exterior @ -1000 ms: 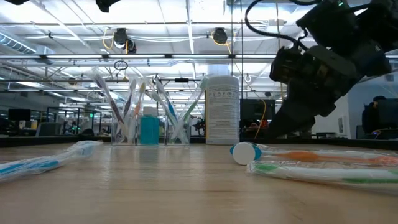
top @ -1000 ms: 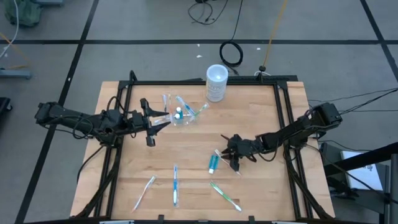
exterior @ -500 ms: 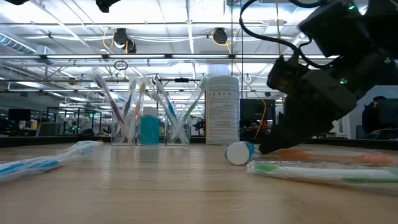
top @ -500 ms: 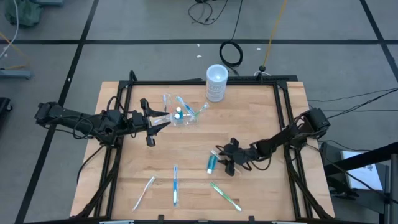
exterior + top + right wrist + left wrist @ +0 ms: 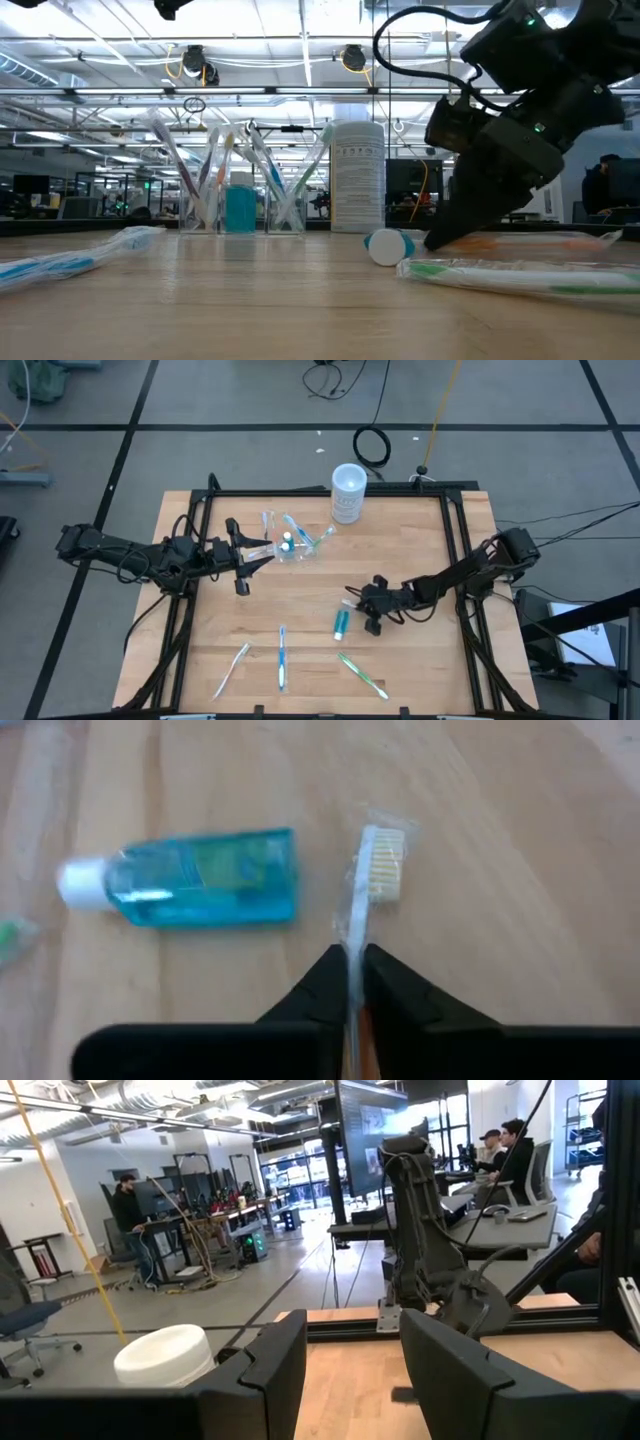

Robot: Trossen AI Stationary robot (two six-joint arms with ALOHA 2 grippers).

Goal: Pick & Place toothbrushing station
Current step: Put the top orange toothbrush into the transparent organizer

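Pinching a wrapped toothbrush (image 5: 372, 870) between its fingertips, our right gripper (image 5: 350, 982) sits low on the wooden table (image 5: 420, 550), at about four o'clock from the table's middle in the high view (image 5: 368, 607). Our right wrist view shows the two dark fingers drawn almost together with the brush's clear-wrapped neck between them and the pale bristle head sticking out beyond the tips. Just beside that head lies a small blue bottle (image 5: 190, 877) with a white cap (image 5: 341, 623), flat on its side; from above it lies between seven and eight o'clock of the gripper. Our left gripper (image 5: 243, 555) hovers at about ten o'clock from the table's middle, its fingers standing apart with nothing between them in the left wrist view (image 5: 350, 1370). The toothbrushing station (image 5: 290, 543), a clear plastic piece with glinting rims and brushes and a blue bottle in it, sits just at three o'clock of the left gripper, near the table's far edge; we cannot tell whether the fingertips touch it. A white cylindrical cup (image 5: 348, 493) stands at the far edge, at two o'clock of the station. Three more wrapped toothbrushes lie near the front edge: a white one (image 5: 231, 669), a blue one (image 5: 282, 657) and a green one (image 5: 362, 675).
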